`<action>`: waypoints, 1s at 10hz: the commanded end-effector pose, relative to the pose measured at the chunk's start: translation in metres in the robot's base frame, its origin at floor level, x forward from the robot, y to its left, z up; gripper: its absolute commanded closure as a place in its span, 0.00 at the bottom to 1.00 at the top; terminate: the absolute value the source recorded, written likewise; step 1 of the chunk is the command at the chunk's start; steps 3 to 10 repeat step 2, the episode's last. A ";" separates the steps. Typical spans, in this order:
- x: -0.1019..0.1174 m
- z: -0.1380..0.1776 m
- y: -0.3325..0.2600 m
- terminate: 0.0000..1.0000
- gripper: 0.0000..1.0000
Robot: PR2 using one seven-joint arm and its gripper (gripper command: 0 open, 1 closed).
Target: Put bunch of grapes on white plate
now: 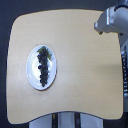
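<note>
Dark purple-black grape bunch [43,65] lying on glossy oval white plate [31,75] near wooden table's [85,70] left edge: seemingly done. Grey gripper [101,25] at far right corner, jaws indiscernible.

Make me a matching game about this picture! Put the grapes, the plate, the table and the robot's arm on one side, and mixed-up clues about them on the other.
Things:
1. bunch of grapes
2. white plate
3. table
4. robot arm

Clues:
A. light wood colour
B. up in the exterior view's top right corner
C. dark purple, lying on the plate
D. oval, on the exterior view's left part of the table

Pairs: 1-C, 2-D, 3-A, 4-B
</note>
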 end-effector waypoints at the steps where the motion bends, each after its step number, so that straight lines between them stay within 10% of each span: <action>1: 0.017 0.004 -0.043 0.00 0.00; 2: 0.019 0.002 -0.042 1.00 0.00; 10: 0.019 0.002 -0.042 1.00 0.00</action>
